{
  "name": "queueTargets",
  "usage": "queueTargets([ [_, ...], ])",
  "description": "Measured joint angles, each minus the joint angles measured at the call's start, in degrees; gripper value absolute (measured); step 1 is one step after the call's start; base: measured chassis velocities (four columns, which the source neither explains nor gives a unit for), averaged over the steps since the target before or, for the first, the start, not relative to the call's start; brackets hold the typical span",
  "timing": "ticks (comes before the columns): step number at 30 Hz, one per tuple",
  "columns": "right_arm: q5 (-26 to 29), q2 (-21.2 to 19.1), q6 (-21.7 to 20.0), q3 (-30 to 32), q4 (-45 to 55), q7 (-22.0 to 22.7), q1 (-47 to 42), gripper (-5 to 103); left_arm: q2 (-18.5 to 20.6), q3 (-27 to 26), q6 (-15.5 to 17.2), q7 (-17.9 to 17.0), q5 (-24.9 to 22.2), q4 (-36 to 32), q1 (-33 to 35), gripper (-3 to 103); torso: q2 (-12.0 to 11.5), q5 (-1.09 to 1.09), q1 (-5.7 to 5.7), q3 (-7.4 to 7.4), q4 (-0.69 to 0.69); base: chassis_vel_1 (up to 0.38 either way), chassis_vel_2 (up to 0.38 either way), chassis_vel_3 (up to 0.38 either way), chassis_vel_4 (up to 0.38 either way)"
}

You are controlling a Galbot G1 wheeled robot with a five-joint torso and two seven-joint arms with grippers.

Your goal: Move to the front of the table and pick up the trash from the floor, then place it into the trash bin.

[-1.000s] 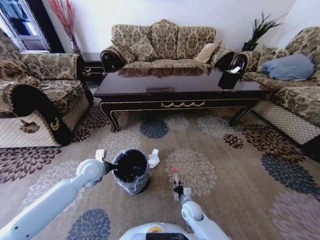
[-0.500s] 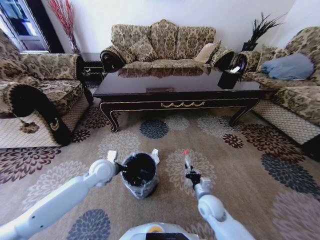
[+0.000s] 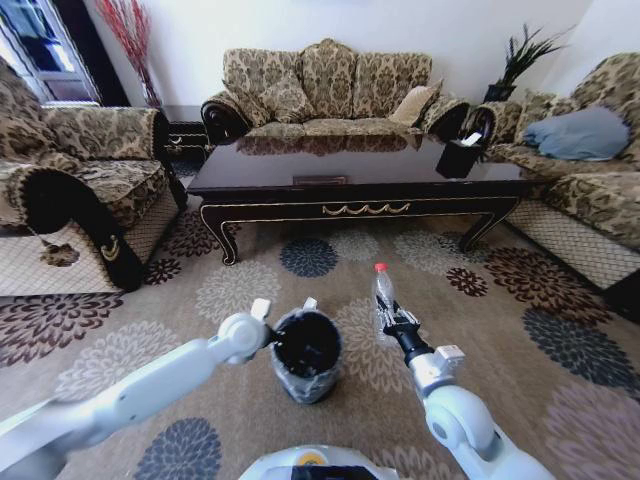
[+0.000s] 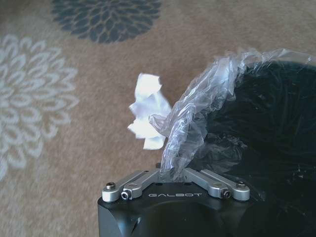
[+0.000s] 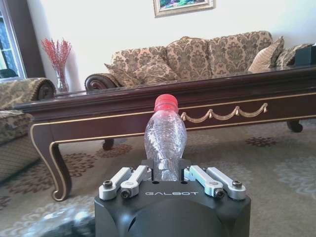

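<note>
Right tool (image 3: 388,318) clamps bottle (image 3: 382,290) upright, beside bin (image 3: 306,356); left tool (image 4: 173,174) pinches bin liner (image 4: 192,123).

The word "GALBOT" stands in small light letters on the black body of the left hand (image 4: 173,174). The same word "GALBOT" stands on the black body of the right hand (image 5: 168,170). No other words or numbers can be read.
</note>
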Motion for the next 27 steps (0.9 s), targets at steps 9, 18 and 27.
queueTargets([
  [9, -1.60, 1.02, 1.04, -2.40, 0.18, -1.43, -2.09, 23, -5.85, 7.01, 0.01, -1.64, -1.98, 2.50, -5.59, 0, 0.00, -0.01, 0.00, 0.00, 0.02, 0.000, 0.000, 0.000, 0.000],
  [18, -2.54, 1.81, 1.05, -4.68, -1.58, -1.50, -2.45, 23, -8.75, 7.99, 0.01, -2.97, -2.98, 3.30, -6.21, 0, 0.00, -0.02, 0.00, 0.00, 0.01, 0.000, 0.000, 0.000, 0.000],
  [27, -3.50, 2.67, 0.87, -7.03, -2.60, -1.83, -1.92, 37, -7.15, 7.92, 0.03, -3.03, -3.39, 1.88, -6.84, 0, 0.00, -0.03, 0.00, 0.00, 0.03, 0.000, 0.000, 0.000, 0.000],
])
